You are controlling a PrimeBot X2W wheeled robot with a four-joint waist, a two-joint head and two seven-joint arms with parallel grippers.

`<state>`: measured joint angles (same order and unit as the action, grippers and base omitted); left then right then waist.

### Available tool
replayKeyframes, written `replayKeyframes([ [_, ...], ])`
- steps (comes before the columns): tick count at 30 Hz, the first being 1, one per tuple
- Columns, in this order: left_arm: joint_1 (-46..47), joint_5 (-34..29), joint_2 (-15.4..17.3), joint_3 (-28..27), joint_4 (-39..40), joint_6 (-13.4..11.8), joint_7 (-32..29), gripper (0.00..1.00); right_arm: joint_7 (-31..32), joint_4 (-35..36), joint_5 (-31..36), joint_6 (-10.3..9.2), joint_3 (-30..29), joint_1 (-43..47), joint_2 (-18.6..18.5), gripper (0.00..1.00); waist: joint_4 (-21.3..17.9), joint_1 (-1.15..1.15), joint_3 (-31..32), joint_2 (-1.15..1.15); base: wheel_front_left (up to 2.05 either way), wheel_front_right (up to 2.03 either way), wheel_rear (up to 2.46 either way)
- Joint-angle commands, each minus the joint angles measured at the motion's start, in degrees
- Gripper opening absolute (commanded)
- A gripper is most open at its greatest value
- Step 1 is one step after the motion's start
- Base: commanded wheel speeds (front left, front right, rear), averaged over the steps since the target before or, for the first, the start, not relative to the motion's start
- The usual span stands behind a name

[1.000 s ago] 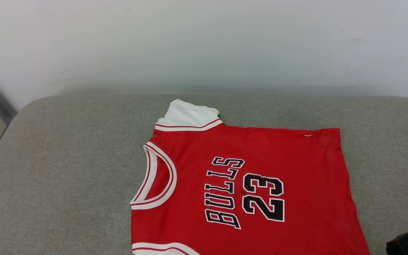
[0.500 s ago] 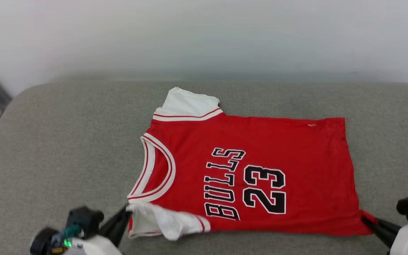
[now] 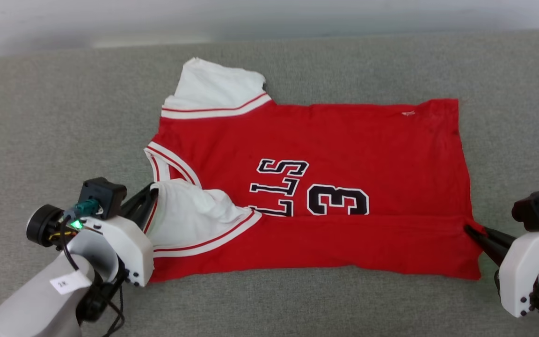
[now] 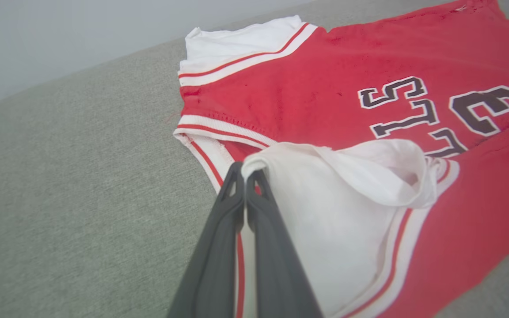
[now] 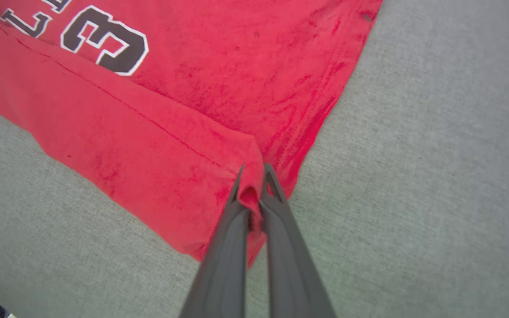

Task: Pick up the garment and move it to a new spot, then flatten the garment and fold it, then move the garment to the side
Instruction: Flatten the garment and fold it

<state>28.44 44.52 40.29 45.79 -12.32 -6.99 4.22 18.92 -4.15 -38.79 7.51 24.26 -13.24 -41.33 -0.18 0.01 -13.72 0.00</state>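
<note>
The left hand (image 4: 243, 170) is pinched fully shut on the edge of the near white sleeve (image 4: 351, 194), right beside the striped neckline trim (image 3: 171, 161). Just beyond its fingertips the sleeve bulges up in a loose pouch. The right hand (image 5: 254, 170) is clamped shut too, with a small tuck of the red hem corner (image 5: 241, 163) between its fingers.

Between the two hands the garment (image 3: 344, 135) lies chest up on the grey cushion (image 3: 63, 117). Its near long edge is turned over onto the front as a red flap (image 3: 344, 243), which covers the nearer part of the black lettering (image 3: 282, 167). Farther out from both hands, the other white sleeve (image 3: 218, 86) sticks out past the far edge.

This looks like the first lengthwise fold, partly laid. To do it well, both hands should travel away toward the far edge at the same pace and height. The cloth between them should stay lightly taut, so the crease runs straight and parallel to the far side.

The pouchy sleeve at the left hand is the weak spot. It should be lowered flat inside the fold, not dragged along as a lump. The right hand's hold is only a small corner, so a hard pull may slip it. Neither hand should let go until the flap rests fully on the front.
</note>
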Motion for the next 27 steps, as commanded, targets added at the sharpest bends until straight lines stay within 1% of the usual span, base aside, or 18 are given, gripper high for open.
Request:
replayKeyframes([
  [1, 2.0, -0.4, -0.9, 0.2, -2.9, 1.0, 0.5, 0.00, -0.2, -1.4, 0.2, -0.04, 0.9, -2.1, 0.7, 0.00, -0.8, -0.01, -3.3, 0.00, 0.00, 0.00, 0.00],
  [8, 5.2, -0.1, -5.4, 1.8, -14.1, 5.2, 1.1, 0.00, -0.7, -7.6, -0.3, -0.04, 5.5, -6.1, 1.9, 0.00, -0.8, -0.01, -6.2, 0.00, 0.00, 0.00, 0.00],
  [12, 5.5, 0.4, -8.1, 2.9, -19.4, 7.3, 1.6, 0.00, -1.9, -10.0, -1.1, -0.04, 8.1, -7.4, 2.3, 0.00, -0.7, -0.01, -5.7, 0.00, 0.00, 0.00, 0.00],
  [14, 5.6, 0.6, -8.7, 3.0, -21.2, 7.9, 2.2, 0.00, -2.9, -10.5, -1.5, -0.04, 8.7, -8.0, 2.2, 0.00, -0.6, -0.01, -4.7, 0.00, 0.00, 0.00, 0.00],
  [15, 5.7, 0.7, -8.8, 2.9, -21.7, 7.9, 2.4, 0.28, -3.2, -10.7, -1.9, -0.04, 9.0, -8.1, 2.0, 0.22, -0.5, -0.01, -4.1, 0.00, 0.00, 0.00, 0.00],
  [16, 6.0, 0.6, -8.6, 2.7, -22.0, 8.0, 2.9, 0.92, -3.6, -10.6, -2.1, -0.04, 9.2, -8.2, 1.7, 0.71, -0.4, -0.01, -3.3, 0.00, 0.00, 0.00, 0.00],
  [17, 6.4, 0.5, -8.3, 2.4, -22.1, 7.9, 3.3, 1.00, -4.3, -10.5, -2.4, -0.04, 9.0, -8.1, 1.5, 1.00, -0.2, -0.01, -2.6, 0.00, 0.00, 0.00, 0.00],
  [21, 8.3, 0.8, -6.5, 1.4, -19.8, 7.8, 2.7, 1.00, -5.9, -9.1, -3.3, -0.03, 8.3, -7.1, 0.3, 1.00, 0.7, -0.01, 0.3, 0.00, 0.00, 0.00, 0.00],
  [24, 9.6, 0.7, -4.4, 1.5, -16.4, 7.9, -0.3, 1.00, -6.3, -8.0, -3.6, -0.03, 7.7, -5.9, -0.6, 1.00, 1.7, -0.01, 2.0, 0.00, 0.00, 0.00, 0.00],
  [26, 10.5, 1.3, -2.8, 1.6, -13.6, 8.0, -3.6, 1.00, -6.2, -7.1, -3.5, -0.04, 7.3, -5.4, -1.2, 1.00, 2.2, -0.01, 2.9, 0.00, 0.00, 0.00, 0.00],
  [27, 10.5, 1.3, -2.8, 1.6, -13.6, 8.0, -3.6, 1.00, -6.2, -7.1, -3.5, -0.04, 7.3, -5.4, -1.2, 1.00, 2.2, -0.01, 2.9, 0.00, 0.00, 0.00, 0.00],
])
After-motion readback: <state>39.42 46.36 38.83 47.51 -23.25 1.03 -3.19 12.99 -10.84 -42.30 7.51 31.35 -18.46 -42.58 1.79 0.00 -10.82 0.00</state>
